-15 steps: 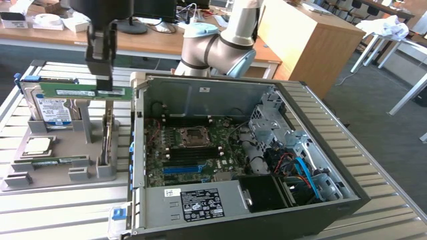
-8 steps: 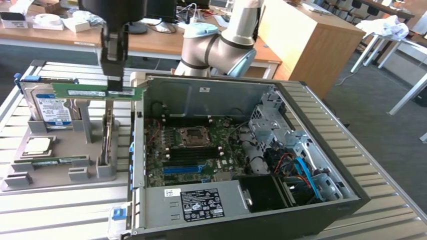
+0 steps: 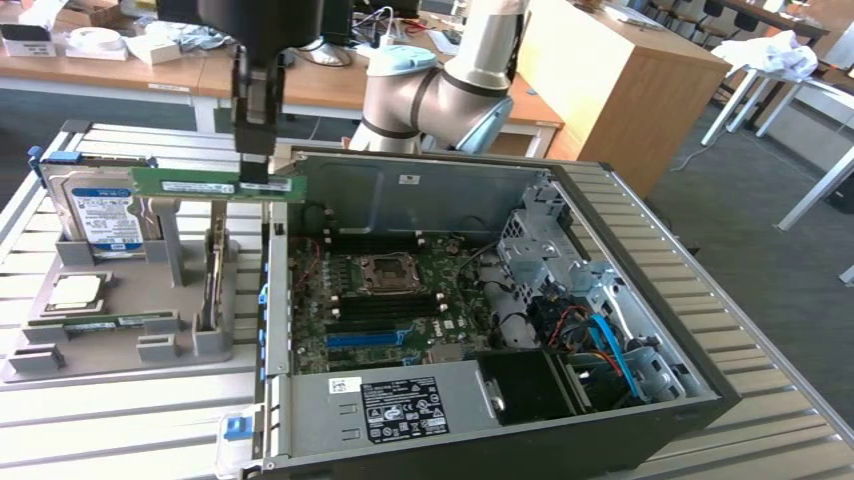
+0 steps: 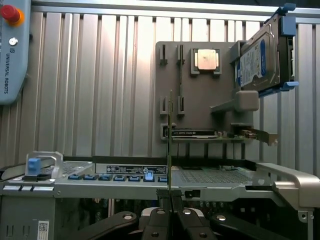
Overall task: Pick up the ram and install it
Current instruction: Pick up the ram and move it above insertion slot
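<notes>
The ram (image 3: pixel 187 183) hangs clamped in the closed end effector (image 3: pixel 256 176) beside the open computer case (image 3: pixel 400 195).

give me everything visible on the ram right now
The ram is a thin, narrow green circuit board with a pale label along its face. It hangs in the air, long side level, standing on edge. The shut pincer clamps it from above, off-centre toward the case end. It sits above the case's near wall, beside the grey tray. The wrist view shows it edge-on as a thin line. Only the pincer touches it.
</notes>
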Robot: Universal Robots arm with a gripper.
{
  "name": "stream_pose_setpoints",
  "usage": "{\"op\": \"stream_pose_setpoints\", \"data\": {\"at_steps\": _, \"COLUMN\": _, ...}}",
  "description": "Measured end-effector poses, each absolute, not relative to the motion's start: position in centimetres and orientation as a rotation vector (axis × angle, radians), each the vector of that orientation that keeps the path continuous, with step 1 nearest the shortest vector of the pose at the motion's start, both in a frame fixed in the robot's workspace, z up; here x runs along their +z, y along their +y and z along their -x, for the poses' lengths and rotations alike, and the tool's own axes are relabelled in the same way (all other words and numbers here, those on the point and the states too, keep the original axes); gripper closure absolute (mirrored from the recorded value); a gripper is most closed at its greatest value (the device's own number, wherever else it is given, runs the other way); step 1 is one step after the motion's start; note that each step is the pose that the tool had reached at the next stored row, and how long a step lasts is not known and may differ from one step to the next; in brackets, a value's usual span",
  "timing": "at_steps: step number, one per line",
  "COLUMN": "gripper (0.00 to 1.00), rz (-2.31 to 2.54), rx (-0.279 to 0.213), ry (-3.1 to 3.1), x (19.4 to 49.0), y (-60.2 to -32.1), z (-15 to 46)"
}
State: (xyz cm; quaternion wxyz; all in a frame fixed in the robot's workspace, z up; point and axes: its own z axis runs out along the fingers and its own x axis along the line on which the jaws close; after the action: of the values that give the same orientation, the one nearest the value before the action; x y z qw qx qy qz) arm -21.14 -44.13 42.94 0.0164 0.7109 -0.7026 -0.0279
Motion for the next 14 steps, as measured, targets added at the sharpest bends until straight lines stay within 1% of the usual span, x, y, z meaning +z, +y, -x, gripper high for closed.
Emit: {"op": "stream_pose_setpoints", "data": {"at_steps": 14, "gripper": 0.89, "rz": -2.208, "rx": -0.091, "ry": -2.182, "x": 42.9, "y": -44.1, "z": 17.8}}
